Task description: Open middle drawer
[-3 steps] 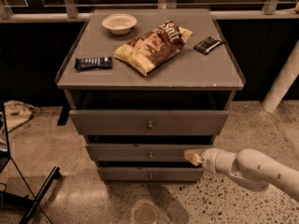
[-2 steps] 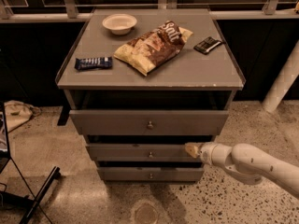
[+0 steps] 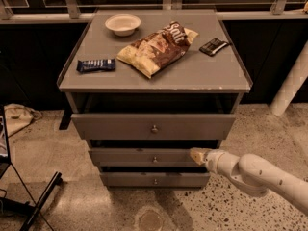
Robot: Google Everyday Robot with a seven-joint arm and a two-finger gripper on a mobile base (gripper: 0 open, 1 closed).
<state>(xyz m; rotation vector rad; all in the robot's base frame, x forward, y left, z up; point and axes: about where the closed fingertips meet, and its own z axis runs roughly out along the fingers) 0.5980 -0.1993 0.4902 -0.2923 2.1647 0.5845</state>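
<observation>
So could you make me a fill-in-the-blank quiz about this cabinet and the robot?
The cabinet has ____ drawers. The gripper is at the middle drawer, to the ____ of its knob. Near the chip bag sits a white ____. Missing: three; right; bowl.

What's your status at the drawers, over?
Gripper at middle drawer front, right of its knob. Drawer looks nearly shut. Nothing seen blocking it.

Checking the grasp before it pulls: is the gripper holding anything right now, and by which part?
Cannot tell. The gripper is at the right end of the middle drawer front, away from its knob.
</observation>
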